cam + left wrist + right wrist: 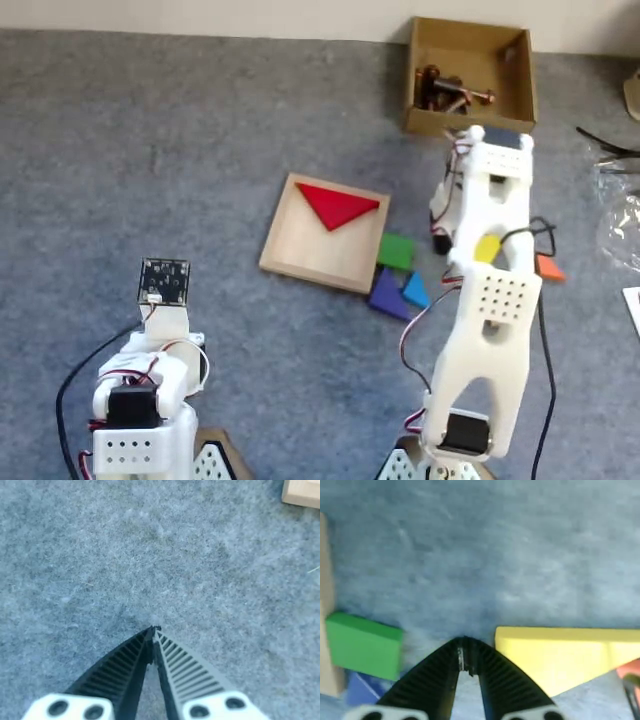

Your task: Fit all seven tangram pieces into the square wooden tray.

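Grey felt (150,130) across the whole table, pale wall strip (200,15) along the far edge. At the far side, an open brown cardboard box (430,125) with a few copper-coloured metal parts (445,90) inside. Mid-table, the square wooden tray (310,250), one red triangle piece (338,205) lying in its far half (the only piece in). Just outside the tray's right side, bunched together: green square piece (396,250), purple piece (386,293), blue triangle piece (416,290). Further right, yellow triangle piece (560,655) partly under the right arm (490,300), orange piece (550,267) beyond. Right gripper (464,642) pinched shut, holding nothing, low over the felt between green square and yellow triangle, just beside the latter's edge. Left gripper (154,630) closed tip to tip, empty, over felt, well apart from the tray.
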`<state>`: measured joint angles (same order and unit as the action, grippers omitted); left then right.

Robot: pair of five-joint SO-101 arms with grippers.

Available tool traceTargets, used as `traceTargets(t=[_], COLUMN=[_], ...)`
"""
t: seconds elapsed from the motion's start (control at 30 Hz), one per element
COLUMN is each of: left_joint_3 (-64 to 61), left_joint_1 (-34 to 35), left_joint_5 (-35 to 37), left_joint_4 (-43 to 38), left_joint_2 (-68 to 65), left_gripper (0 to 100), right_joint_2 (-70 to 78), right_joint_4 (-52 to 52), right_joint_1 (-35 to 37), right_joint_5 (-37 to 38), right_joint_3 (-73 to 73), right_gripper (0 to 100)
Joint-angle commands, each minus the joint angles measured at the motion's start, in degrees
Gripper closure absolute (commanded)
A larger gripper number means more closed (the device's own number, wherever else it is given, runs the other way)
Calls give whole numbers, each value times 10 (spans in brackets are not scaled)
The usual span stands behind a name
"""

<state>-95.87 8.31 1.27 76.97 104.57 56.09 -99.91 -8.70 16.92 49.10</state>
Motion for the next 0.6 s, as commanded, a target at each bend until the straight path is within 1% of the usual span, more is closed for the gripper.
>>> traceTargets(t=[0.0, 0.2, 0.37, 0.57], left_joint_3=[-13, -13, -13, -13], left_joint_1=[7, 6, 6, 6], left_joint_5=[-3, -3, -3, -3], left_joint_4=[2, 2, 2, 2], left_joint_2=[3, 3, 3, 3], left_gripper=[993, 993, 993, 993], right_joint_2=[-10, -11, -16, -95], right_joint_4=[-12, -12, -11, -11], right_joint_1=[-49, -42, -5, 52], right_joint_5=[4, 4, 4, 1], right_joint_3=[-8, -6, 5, 36], right_gripper=[993, 993, 993, 993])
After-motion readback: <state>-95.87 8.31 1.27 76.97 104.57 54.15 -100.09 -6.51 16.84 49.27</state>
